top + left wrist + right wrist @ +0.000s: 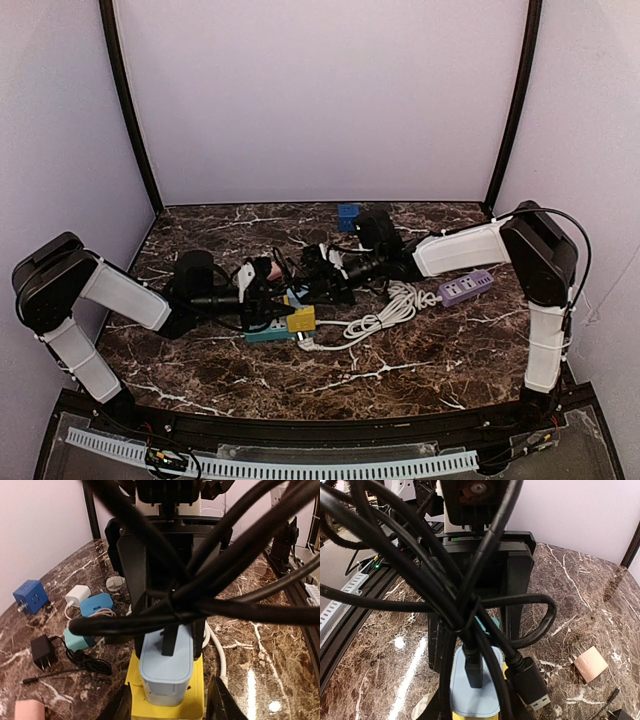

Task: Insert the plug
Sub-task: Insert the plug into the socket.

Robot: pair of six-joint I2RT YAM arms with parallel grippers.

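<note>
Straddling the yellow square plastic block (197, 690) w/ my L gripper (170, 706): one finger (121, 706) on each side of it. Can't tell if they're clamped on it or just beside it.

Task item: the pale-blue rounded plastic plug (165, 672) sits on top of the yellow block, between the two grippers. In the top view the yellow block is at one end of the teal power strip (266, 335), table centre.

My R gripper (318, 272) comes in from the opposite side, right above the plug. The black cable bundle (465, 610) partly covers its jaws, but they're most likely closed on something. A black connector end (473, 669) lies over the plug's top face; can't tell if it's seated.

Also on the brown marble tabletop (420, 360):
- blue plastic cube socket (30, 595), at the back, near the centre
- white charger (77, 595)
- black wall adapter (42, 652)
- white coiled cable (392, 303), next to the purple power strip (465, 288) on the right
</note>
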